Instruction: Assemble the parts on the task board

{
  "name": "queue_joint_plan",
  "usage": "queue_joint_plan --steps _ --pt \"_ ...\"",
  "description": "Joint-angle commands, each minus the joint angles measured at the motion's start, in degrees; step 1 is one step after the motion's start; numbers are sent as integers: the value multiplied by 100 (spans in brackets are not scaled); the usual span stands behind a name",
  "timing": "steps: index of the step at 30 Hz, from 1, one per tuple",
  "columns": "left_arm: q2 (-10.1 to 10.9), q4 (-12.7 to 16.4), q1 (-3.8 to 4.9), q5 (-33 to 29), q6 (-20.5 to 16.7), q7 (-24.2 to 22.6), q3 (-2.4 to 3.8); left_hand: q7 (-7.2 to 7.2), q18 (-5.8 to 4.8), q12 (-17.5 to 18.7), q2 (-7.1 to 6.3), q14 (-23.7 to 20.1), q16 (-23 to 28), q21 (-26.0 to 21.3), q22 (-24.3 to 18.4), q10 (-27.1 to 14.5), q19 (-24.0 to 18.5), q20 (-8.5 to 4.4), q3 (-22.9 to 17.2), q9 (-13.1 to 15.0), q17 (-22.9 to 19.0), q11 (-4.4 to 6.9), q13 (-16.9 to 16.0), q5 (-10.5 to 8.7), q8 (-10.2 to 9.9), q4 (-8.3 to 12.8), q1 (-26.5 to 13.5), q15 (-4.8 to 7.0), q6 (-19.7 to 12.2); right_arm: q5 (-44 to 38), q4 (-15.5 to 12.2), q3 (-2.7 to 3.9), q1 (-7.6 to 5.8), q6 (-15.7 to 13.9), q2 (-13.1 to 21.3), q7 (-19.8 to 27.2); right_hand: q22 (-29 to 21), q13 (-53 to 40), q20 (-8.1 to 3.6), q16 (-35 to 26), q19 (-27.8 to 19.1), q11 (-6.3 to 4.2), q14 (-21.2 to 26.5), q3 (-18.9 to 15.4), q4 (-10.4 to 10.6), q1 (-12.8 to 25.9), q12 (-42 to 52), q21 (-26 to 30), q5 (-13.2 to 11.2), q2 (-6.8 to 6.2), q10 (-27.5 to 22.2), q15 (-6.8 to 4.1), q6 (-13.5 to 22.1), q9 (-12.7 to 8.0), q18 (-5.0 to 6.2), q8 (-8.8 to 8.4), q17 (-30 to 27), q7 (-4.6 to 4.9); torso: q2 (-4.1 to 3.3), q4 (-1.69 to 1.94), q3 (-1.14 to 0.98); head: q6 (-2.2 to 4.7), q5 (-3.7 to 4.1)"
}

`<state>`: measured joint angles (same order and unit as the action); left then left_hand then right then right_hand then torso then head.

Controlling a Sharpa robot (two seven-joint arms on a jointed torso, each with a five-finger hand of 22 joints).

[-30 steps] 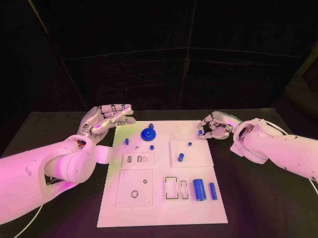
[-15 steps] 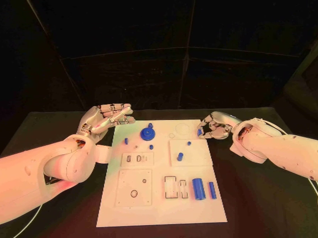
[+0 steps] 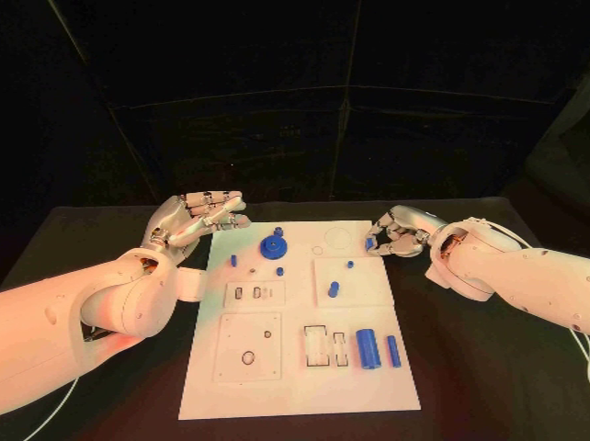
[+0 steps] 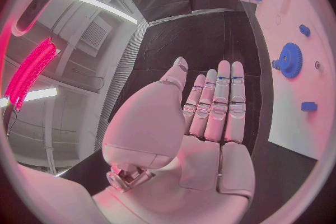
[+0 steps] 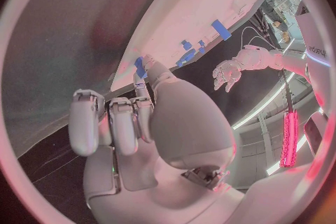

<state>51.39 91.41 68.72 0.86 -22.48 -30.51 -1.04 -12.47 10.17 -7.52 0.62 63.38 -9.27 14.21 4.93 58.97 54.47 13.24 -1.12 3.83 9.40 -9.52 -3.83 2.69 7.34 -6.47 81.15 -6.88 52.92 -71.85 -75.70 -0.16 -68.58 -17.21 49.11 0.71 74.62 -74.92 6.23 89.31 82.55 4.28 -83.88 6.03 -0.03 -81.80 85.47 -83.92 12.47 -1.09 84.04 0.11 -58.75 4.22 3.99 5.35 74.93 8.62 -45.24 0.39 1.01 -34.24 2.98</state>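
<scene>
The white task board [image 3: 309,395] lies in the middle of the table. At its far right edge my right hand [image 3: 399,231] pinches a small blue part [image 3: 370,243] between thumb and finger, just above the board; the right wrist view shows the same blue part [image 5: 139,65] at my right hand's [image 5: 133,117] fingertips. My left hand [image 3: 196,219] hovers off the board's far left corner, fingers straight and apart, holding nothing. A blue gear [image 3: 276,246] stands on the far part of the board, also seen as the gear [image 4: 290,60] past my left hand [image 4: 210,117].
Small blue pegs [image 3: 334,289] stand and lie around the gear and on the middle plates. A thick blue cylinder [image 3: 368,349] and a thinner one [image 3: 393,352] lie at the near right. Slotted plates [image 3: 250,347] occupy the near left. Black table surrounds the board.
</scene>
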Motion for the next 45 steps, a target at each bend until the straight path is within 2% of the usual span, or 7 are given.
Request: queue_joint_plan --steps 1,13,17,24,36,40,45 --pt "-8 2 7 28 60 -28 5 -14 41 22 19 48 22 -37 -6 52 36 6 -2 -4 7 -3 5 27 -26 46 23 0 45 -29 -10 2 -8 7 -5 25 11 -1072 -47 30 14 -68 -589 61 -7 14 41 -35 -20 69 257 -61 -91 13 -86 52 1400 -22 -1 3 1 -2 6" --pt "-7 -3 6 28 63 -24 5 -14 41 22 19 48 22 -37 -6 52 36 6 -2 -4 7 -3 5 27 -26 46 23 0 45 57 -37 3 -8 -253 -19 21 25 -1139 -161 35 24 -201 -592 318 -67 27 100 -39 -21 247 317 -184 -447 49 -89 188 1414 -173 1 6 2 -12 17" --pt "-1 -3 6 28 64 -23 5 -15 40 26 24 50 25 -39 -7 53 38 5 -3 -4 9 -3 6 27 -29 49 23 0 45 106 -103 4 -8 -410 1 -28 23 -1142 -190 38 25 -223 -594 412 -100 43 99 -37 116 267 320 -208 -474 50 -89 190 1424 -190 6 4 2 -12 21" --pt "36 8 7 28 61 -20 5 -17 40 30 28 52 28 -40 -9 54 40 4 -4 -5 10 -4 6 26 -32 52 23 0 46 235 -550 7 -12 -662 151 -308 21 -1132 -201 40 25 -228 -595 492 -122 52 87 -36 151 295 313 -214 -473 48 -89 181 1429 -192 17 -3 12 6 44" --pt "24 -68 8 1 64 -19 4 -16 40 35 31 54 33 -41 -11 57 43 3 -8 -5 12 -3 7 27 -36 63 33 1 48 -105 -1486 11 -24 -920 83 -1281 6 -1111 -203 34 20 -222 -592 551 -92 179 63 -29 148 276 297 -209 -459 42 -87 159 1414 -186 121 31 86 -61 -2" --pt "4 -142 8 -39 67 -22 4 -14 40 38 35 57 37 -42 -13 59 45 3 -13 -5 14 -2 7 27 -38 71 41 2 49 -271 -1546 10 -24 -963 -251 -1576 0 -1103 -203 29 18 -226 -589 567 -85 206 55 -26 156 273 292 -211 -471 45 -86 163 1402 -192 171 41 100 -142 -100" --pt "-14 -189 8 -90 79 -11 3 -13 40 42 40 59 39 -43 -14 62 47 2 -17 -5 16 -1 7 27 -40 79 48 2 51 -470 -1449 8 -21 -942 -740 -1728 1 -1100 -203 28 18 -227 -588 571 -82 214 51 -26 155 273 289 -211 -474 46 -86 164 1398 -193 206 61 121 -169 -173"
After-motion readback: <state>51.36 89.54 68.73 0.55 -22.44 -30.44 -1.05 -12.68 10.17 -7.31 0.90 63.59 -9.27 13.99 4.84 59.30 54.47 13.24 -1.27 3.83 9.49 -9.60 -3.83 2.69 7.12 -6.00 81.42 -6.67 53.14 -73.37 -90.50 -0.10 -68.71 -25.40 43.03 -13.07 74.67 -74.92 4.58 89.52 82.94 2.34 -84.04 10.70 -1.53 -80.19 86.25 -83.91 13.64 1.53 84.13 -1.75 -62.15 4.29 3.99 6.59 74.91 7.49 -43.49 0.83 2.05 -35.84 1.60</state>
